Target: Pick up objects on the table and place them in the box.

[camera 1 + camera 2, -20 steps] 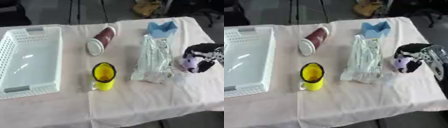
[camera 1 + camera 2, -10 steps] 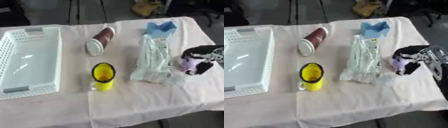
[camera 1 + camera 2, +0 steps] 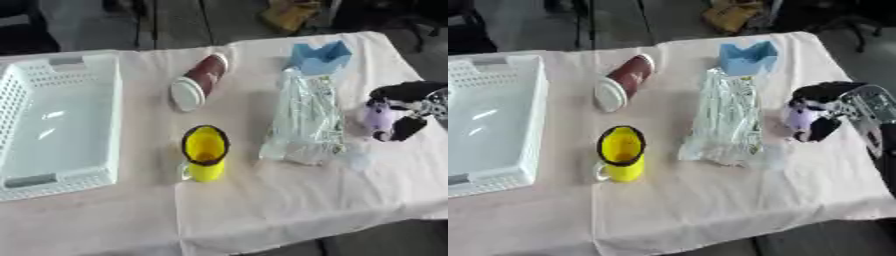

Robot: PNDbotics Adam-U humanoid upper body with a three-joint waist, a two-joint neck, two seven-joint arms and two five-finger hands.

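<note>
**Pale cloth surface, right hand on purple object**

Pink-white cloth covers the surface (image 3: 289, 200). Landmark: yellow mug (image 3: 204, 152), upright. White basket (image 3: 52, 125) lies left of it, empty. Brown cup (image 3: 198, 81) lies tipped behind it. Clear bag (image 3: 306, 117) and blue holder (image 3: 318, 56) lie to its right. Further right, right hand (image 3: 826, 111), fingers curled round a purple object (image 3: 801, 116).

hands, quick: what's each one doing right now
Left hand: not in view.
Right hand: at the table's right edge, fingers curled round a small purple object.
</note>
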